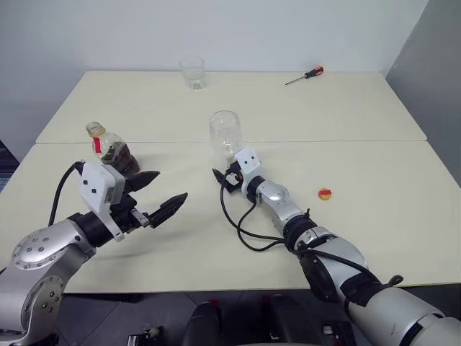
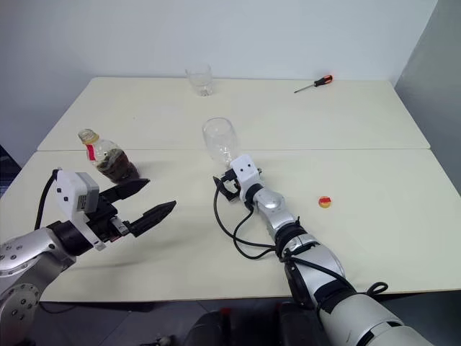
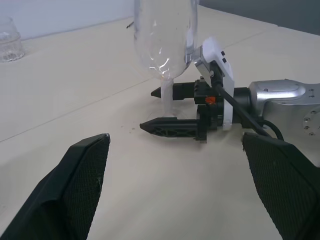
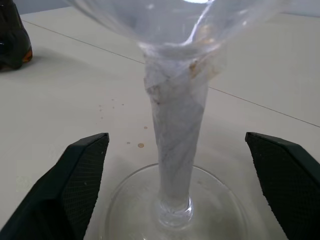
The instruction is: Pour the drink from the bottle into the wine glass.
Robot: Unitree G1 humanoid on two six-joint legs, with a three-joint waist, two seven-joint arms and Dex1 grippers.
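Note:
The wine glass [image 1: 225,132] stands upright and empty near the table's middle. My right gripper [image 1: 223,180] is open, one finger on each side of the thin stem [image 4: 175,150], neither touching it. The bottle [image 1: 109,148] stands at the table's left with no cap on its neck. The dark drink [image 1: 119,156] fills its lower body. My left gripper [image 1: 171,184] is open and empty, hovering just in front and right of the bottle and pointing toward the glass. In the left wrist view the right gripper [image 3: 147,109] reaches level to the foot of the glass [image 3: 165,40].
A small yellow and red cap [image 1: 325,193] lies on the table [image 1: 374,166] to the right of my right arm. A short clear tumbler [image 1: 193,72] stands at the far edge. A red-handled screwdriver [image 1: 306,74] lies at the far right.

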